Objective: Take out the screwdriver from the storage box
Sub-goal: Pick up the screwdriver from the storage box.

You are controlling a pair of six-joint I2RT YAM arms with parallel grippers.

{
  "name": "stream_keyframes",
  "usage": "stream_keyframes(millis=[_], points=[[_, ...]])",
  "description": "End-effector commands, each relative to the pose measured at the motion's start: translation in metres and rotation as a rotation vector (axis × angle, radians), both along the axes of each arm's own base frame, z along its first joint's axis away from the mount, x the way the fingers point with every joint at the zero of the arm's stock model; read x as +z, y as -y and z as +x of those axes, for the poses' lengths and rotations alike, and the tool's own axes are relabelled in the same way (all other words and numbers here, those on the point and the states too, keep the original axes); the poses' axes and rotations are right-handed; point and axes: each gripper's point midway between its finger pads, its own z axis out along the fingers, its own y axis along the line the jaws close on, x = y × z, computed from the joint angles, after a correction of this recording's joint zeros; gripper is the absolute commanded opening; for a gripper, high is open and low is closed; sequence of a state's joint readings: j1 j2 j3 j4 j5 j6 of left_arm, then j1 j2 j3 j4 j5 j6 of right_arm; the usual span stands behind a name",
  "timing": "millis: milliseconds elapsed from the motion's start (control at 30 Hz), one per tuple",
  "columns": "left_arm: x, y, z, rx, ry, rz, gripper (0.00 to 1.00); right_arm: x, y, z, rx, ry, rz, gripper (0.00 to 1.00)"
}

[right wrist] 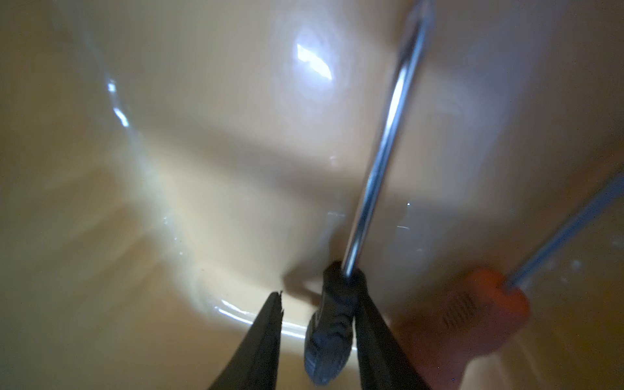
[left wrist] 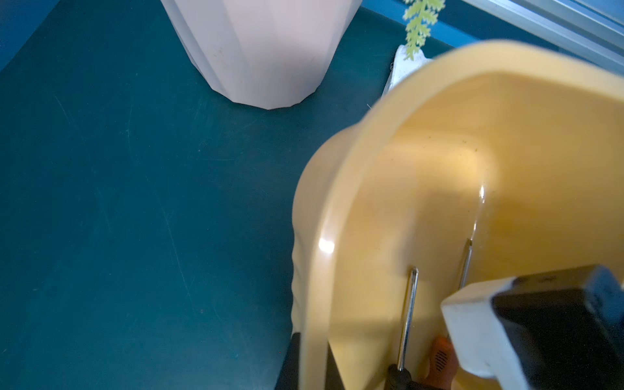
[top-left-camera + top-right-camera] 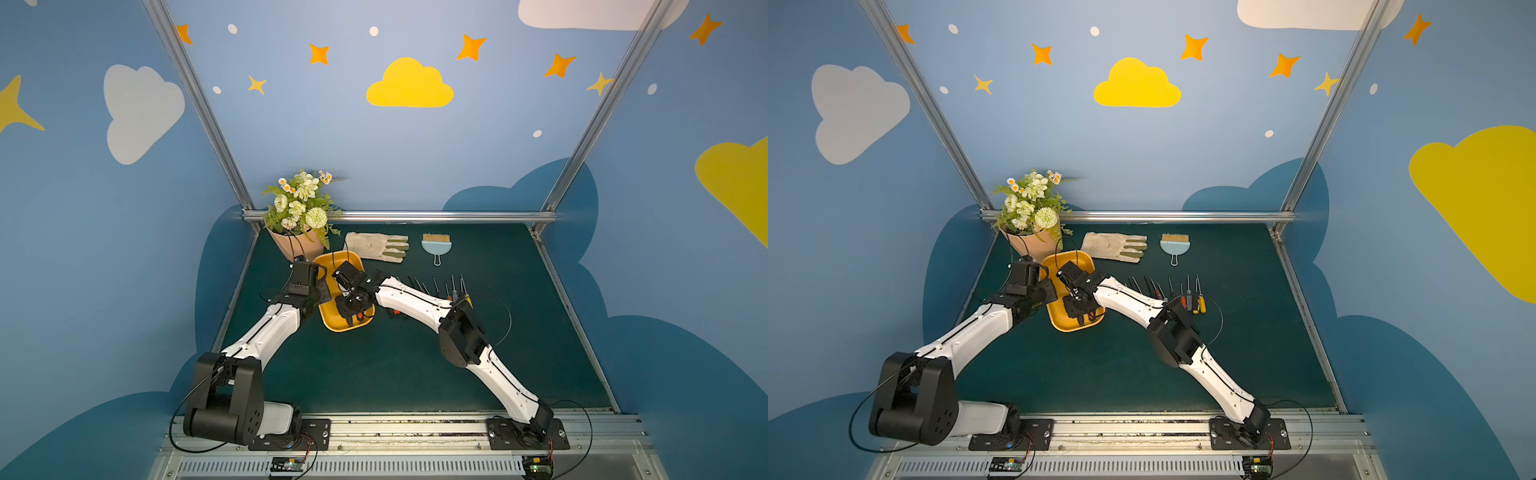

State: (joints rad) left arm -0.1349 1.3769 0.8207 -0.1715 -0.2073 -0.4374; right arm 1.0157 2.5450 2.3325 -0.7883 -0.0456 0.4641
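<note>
Right wrist view: right tool [image 1: 315, 295] is down inside storage box [image 1: 202, 135], jaws apart, straddling black handle of screwdriver [image 1: 368, 199]. Handle sits against one finger w/ a clear gap to the other, so no clamp yet. Judged reason for pos.: fingers are set either side of handle, across its width, ready to shut w/o catching the orange-handled driver [image 1: 472, 310] just beside it.

Left wrist view: left tool [image 2: 312, 344] is clamped on the box's side wall, one finger outside, one inside. Judged purpose: hold box down on desk [image 3: 395, 365] so it doesn't slide or lift w/ the pick.

Orientation: screwdriver lies in the box, long axis approx. along box length. Both top views put handle at near end, toward arm bases. Tip points to far rounded end, toward flower pot [image 3: 286, 247]. Flat on box floor or slightly raised: can't tell, blur.

Other obs.: row of drivers [image 3: 1189, 300] lies on desk beside box, right-arm side, tips likewise pointing away. Judged: target not yet out.
</note>
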Motion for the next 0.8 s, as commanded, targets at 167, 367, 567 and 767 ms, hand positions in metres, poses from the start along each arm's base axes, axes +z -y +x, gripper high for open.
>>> stream_keyframes(millis=[167,367,567,767], points=[[0.030,0.008,0.008,-0.013,0.095,-0.046,0.02,-0.027,0.017,-0.005,-0.006,-0.042,-0.100,0.11],[0.025,0.004,0.007,0.001,0.075,-0.027,0.02,0.010,0.016,0.002,-0.004,-0.016,-0.007,0.00],[0.018,0.001,0.008,0.012,0.043,-0.013,0.02,0.058,0.020,0.012,0.002,0.029,0.119,0.00],[0.015,-0.001,0.008,0.017,0.034,-0.007,0.02,0.101,0.032,0.020,0.015,0.100,0.210,0.00]])
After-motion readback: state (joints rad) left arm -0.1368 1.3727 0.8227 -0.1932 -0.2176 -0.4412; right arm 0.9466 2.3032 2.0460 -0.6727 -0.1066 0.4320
